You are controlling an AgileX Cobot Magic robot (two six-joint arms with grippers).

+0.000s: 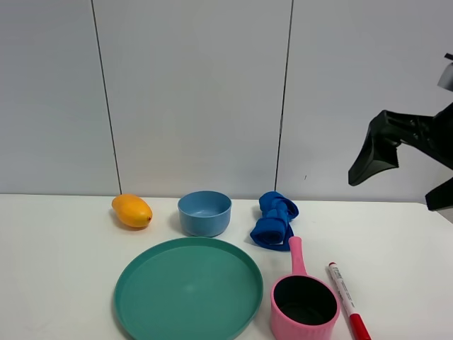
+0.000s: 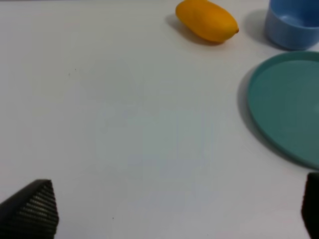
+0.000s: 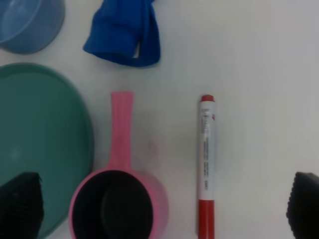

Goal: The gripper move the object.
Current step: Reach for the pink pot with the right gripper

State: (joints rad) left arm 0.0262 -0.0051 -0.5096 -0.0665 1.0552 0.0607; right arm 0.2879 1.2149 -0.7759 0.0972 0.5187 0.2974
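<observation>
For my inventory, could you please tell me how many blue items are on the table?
2: a light blue bowl behind the green plate, and a blue cloth to its right. None seems hidden.

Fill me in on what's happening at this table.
Nothing is being held yet. The right claw is open and raised above the table, and its wrist view looks down on the pink saucepan. The saucepan stands untouched between the teal plate and the red marker. The left claw is open too, over bare table on the plate's other side.
</observation>
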